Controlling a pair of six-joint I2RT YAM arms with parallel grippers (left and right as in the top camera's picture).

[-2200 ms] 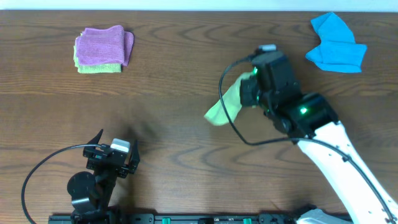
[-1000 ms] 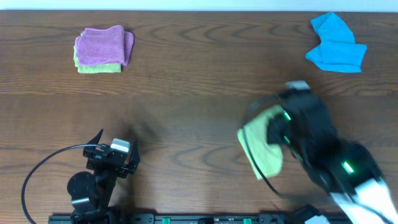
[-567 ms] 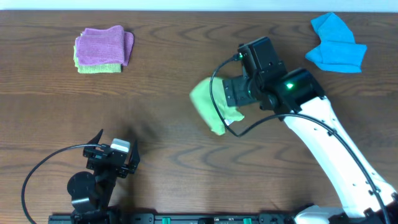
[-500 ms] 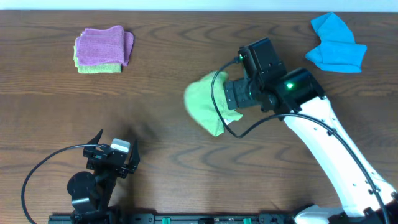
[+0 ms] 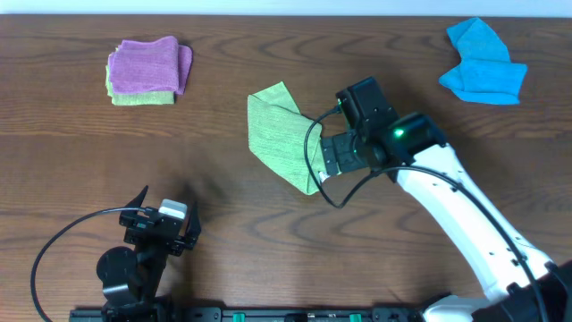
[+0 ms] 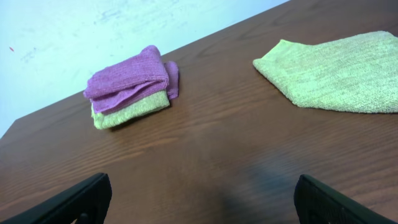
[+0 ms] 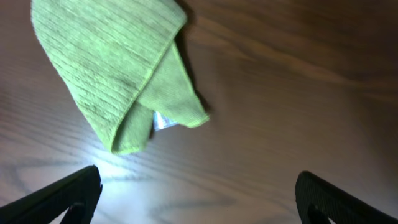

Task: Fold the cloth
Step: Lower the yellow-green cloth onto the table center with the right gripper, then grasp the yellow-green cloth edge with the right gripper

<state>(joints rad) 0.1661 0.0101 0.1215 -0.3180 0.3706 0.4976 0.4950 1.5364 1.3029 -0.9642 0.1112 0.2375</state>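
The lime-green cloth (image 5: 279,134) lies on the brown table near the middle, loosely doubled over with one flap on top. In the right wrist view the cloth (image 7: 106,68) fills the upper left, and its small white tag (image 7: 161,121) peeks out from under the lower fold. My right gripper (image 5: 329,154) hovers at the cloth's right edge, open, and the right wrist view shows nothing between its fingers (image 7: 68,196). My left gripper (image 5: 165,207) rests open at the front left, far from the cloth (image 6: 339,78).
A folded purple cloth on a lime one (image 5: 147,70) sits at the back left, also visible as a stack (image 6: 130,87) in the left wrist view. A crumpled bright blue cloth (image 5: 483,64) lies at the back right. Black cables trail from both arms.
The right gripper swung the cloth about, then opened and let it go; the cloth now lies spread wider on the table to its left. The left arm has not moved.
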